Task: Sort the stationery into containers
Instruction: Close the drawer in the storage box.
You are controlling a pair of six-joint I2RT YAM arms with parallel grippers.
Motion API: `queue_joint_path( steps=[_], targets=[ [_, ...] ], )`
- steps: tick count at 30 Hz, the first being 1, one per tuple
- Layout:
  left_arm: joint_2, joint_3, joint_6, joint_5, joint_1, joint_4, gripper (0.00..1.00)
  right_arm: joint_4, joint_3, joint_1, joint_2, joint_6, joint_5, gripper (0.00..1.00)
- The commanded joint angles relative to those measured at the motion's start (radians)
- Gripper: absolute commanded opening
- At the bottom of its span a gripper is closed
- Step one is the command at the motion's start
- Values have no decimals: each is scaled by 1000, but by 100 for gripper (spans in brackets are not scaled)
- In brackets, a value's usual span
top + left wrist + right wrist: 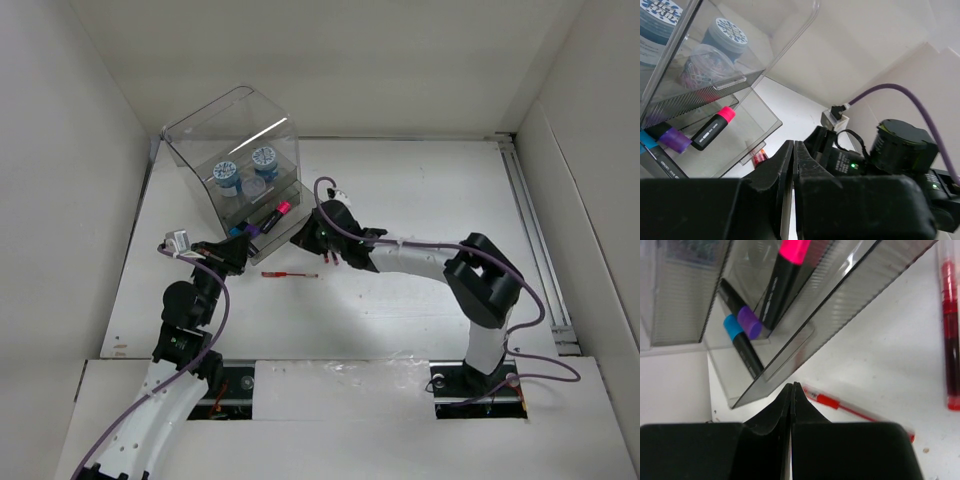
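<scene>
The clear acrylic box [235, 130] stands at the back left with its lid up. Two tubs with blue-white lids [227, 176] [264, 157] stand inside, also seen in the left wrist view [726, 33]. A clear tub of coloured clips [702, 67] sits in front of them. The pulled-out drawer [805, 335] holds the pink [790, 265], purple [750, 322] and blue [735, 330] markers. Red pens lie on the table, and the right wrist view shows two [850, 410] [950, 335]. My left gripper [236, 250] [793, 146] is shut and empty. My right gripper [306, 238] [791, 386] is shut and empty by the drawer's front edge.
White walls enclose the table on the left, back and right. A metal rail [535, 240] runs along the right side. The right arm's wrist [900, 150] is close to my left gripper. Red pen ends [759, 157] show under the drawer's lip.
</scene>
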Motion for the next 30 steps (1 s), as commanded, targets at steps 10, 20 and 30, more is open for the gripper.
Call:
queue_joint_path(
  steps=[10, 20, 30],
  targets=[
    [-6, 6, -4, -3, -5, 27, 6, 111, 142, -55, 113, -35, -123, 0],
    [-15, 6, -4, -3, -5, 27, 11, 216, 223, -64, 191, -35, -148, 0],
    [-15, -4, -4, -3, -5, 27, 11, 283, 274, -64, 291, 4, -148, 0]
  ],
)
